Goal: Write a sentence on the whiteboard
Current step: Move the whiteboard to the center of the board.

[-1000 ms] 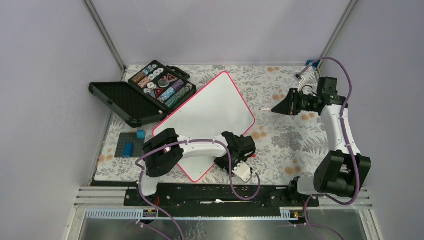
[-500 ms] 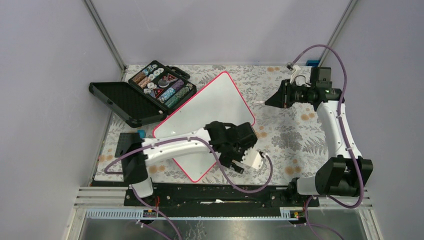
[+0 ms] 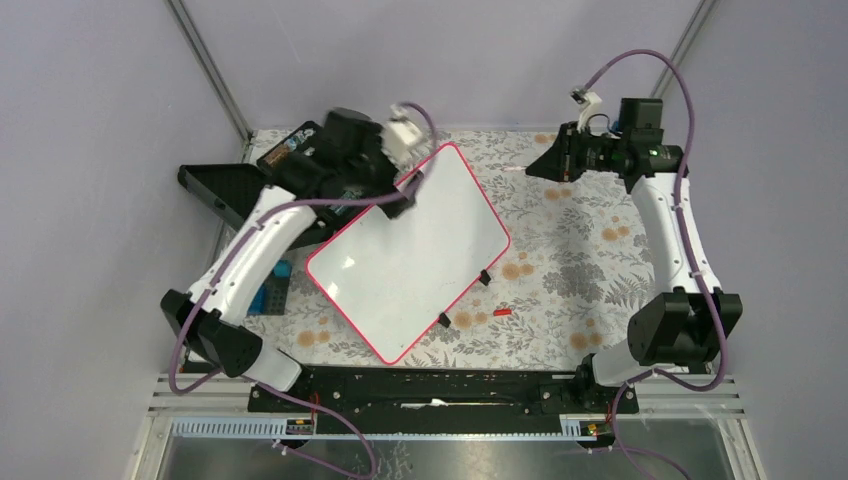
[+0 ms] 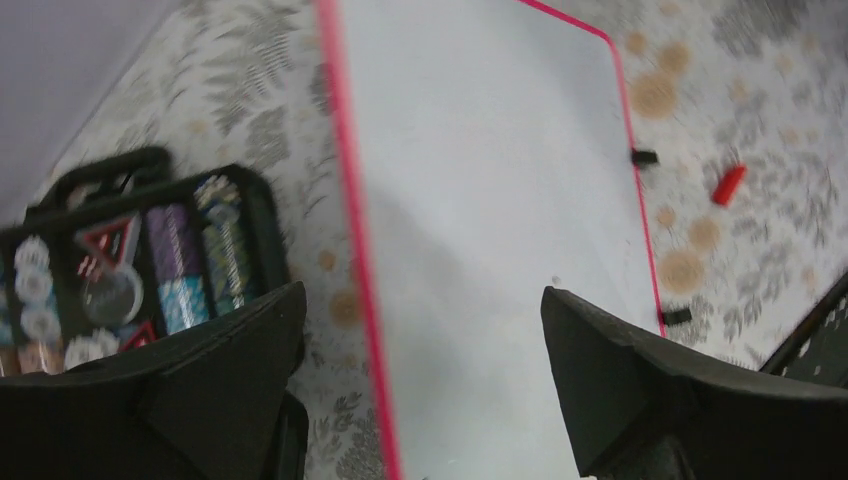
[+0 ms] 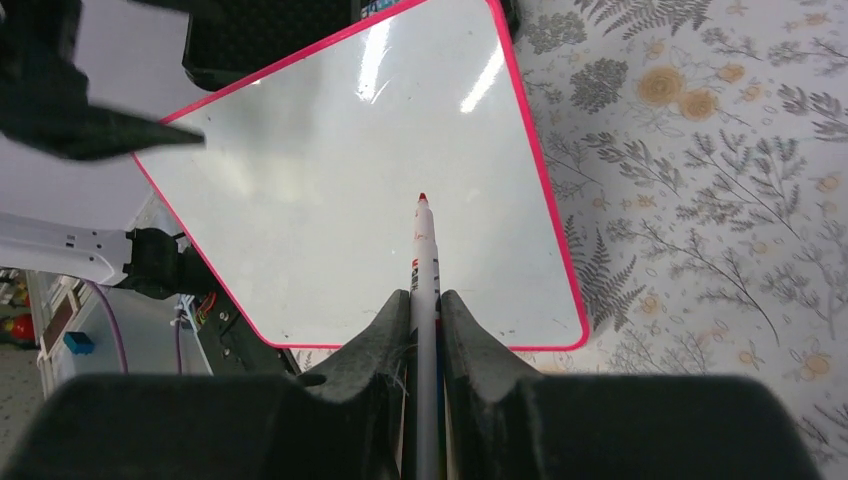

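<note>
The whiteboard [image 3: 410, 250] lies tilted on the table, white with a pink-red rim and two black clips [image 3: 484, 277]. Its face is blank; no sentence shows on it. My left gripper [image 3: 403, 190] hovers open and empty over the board's far left corner. In the left wrist view its jaws [image 4: 420, 295] straddle the board's red edge [image 4: 352, 220]. My right gripper [image 3: 540, 168] is off the board's far right side, above the table. It is shut on a white marker [image 5: 425, 250] with its red tip bare, pointing toward the board [image 5: 330, 180].
An open black case [image 3: 300, 180] of coloured chips stands at the far left, also in the left wrist view [image 4: 150, 260]. A red marker cap [image 3: 502, 312] lies on the floral cloth by the board's near right edge. Blue blocks [image 3: 272, 290] sit at left.
My left arm has swung from the board's near right edge to its far left corner, uncovering the clips and red cap. My right gripper has moved back and left with the marker.
</note>
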`<state>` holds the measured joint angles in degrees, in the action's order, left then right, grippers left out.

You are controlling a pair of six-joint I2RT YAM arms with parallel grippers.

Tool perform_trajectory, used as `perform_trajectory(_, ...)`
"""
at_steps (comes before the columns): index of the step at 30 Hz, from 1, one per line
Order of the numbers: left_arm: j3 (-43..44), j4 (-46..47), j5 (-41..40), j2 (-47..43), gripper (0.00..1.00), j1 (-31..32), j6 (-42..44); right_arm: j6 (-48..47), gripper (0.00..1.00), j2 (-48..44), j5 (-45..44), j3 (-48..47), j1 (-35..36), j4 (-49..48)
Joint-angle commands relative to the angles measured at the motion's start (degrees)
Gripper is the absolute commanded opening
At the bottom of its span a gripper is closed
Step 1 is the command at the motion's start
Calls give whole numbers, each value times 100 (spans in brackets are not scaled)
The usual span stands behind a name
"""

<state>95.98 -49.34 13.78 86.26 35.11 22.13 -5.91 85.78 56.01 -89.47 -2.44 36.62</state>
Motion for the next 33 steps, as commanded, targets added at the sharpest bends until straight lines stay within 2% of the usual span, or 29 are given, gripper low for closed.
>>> perform_trajectory(1, 276, 414, 608, -638, 99, -1308, -1817, -65, 0, 207, -313, -385, 672, 90)
perform_trajectory(4, -61, 428, 1054, -1055, 99, -2569, -2461, -218, 0, 391, -514, -580, 1118, 206)
perform_trajectory(5, -157, 350, 1086, -1189, 99, -2784, -2519, -282, 0, 456, -569, -677, 1281, 273)
perform_trajectory(10, -591, -253, 1458, -1581, 99, -3328, -2282, -728, 0, 700, -961, -1263, 2288, 701)
perform_trajectory(14, -773, -620, 2289, -1469, 99, -3757, -1988, -1175, 0, 714, -1477, -1432, 3128, 803)
perform_trajectory(17, -720, -801, 2824, -1173, 96, -3896, -1912, -1315, 0, 654, -1754, -1346, 3586, 634)
perform_trajectory(22, -761, -943, 3374, -848, 83, -3944, -1647, -1413, 0, 446, -2390, -966, 4251, 119)
perform_trajectory(28, -888, -1076, 3931, -485, 71, -3916, -1367, -1288, 0, 1, -2849, -187, 4900, -1107)
perform_trajectory(33, -841, -1158, 4061, -333, 62, -3483, -1235, -1262, 0, 97, -2844, -304, 5135, -1145)
